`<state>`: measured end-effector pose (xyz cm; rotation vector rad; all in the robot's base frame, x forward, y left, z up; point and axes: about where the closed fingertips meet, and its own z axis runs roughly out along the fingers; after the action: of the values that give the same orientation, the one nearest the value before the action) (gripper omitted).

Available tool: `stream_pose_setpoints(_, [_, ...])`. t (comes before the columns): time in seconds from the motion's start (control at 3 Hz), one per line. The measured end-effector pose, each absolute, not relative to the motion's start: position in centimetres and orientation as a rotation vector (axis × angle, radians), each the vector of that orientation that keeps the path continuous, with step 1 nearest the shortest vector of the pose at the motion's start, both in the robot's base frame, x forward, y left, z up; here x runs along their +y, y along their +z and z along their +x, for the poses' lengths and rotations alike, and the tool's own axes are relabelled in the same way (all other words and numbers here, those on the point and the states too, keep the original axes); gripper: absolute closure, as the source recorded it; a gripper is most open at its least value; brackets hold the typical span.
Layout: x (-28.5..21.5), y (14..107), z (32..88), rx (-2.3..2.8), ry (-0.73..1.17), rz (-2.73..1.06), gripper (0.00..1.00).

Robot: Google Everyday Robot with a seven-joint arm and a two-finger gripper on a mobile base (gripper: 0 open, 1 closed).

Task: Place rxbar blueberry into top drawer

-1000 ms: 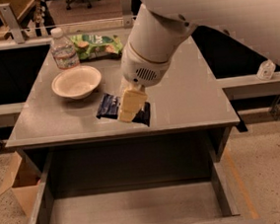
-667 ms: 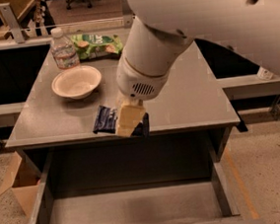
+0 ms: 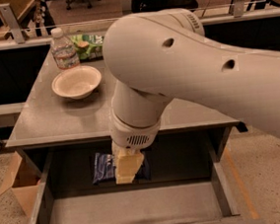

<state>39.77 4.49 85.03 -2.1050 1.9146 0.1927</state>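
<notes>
The rxbar blueberry (image 3: 103, 167), a flat bar in a dark navy wrapper, hangs over the back part of the open top drawer (image 3: 139, 209), just below the desk's front edge. My gripper (image 3: 127, 172) is shut on the bar's right half and holds it well above the drawer floor. The gripper's cream fingers (image 3: 128, 165) cover the middle of the bar. My large white arm fills the upper right of the camera view and hides the right side of the desk.
On the grey desk top (image 3: 52, 122) stand a white bowl (image 3: 76, 81), a water bottle (image 3: 63, 49) and a green snack bag (image 3: 88, 43) at the back left. A cardboard box (image 3: 17, 187) sits on the floor left of the drawer.
My gripper has carried the bar off the desk top, forward and down past the front edge, to above the open drawer.
</notes>
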Motion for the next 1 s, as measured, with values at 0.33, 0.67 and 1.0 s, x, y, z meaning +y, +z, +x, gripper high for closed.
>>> stream_pose_setpoints(0.33, [4.5, 85.0, 39.8, 1.914, 0.193, -2.105, 1.00])
stream_pose_setpoints(0.67, [5.0, 82.7, 40.2, 1.892, 0.219, -2.131, 1.00])
stream_pose_setpoints(1.0, [4.7, 79.2, 40.7, 1.877, 0.263, -2.128, 1.00])
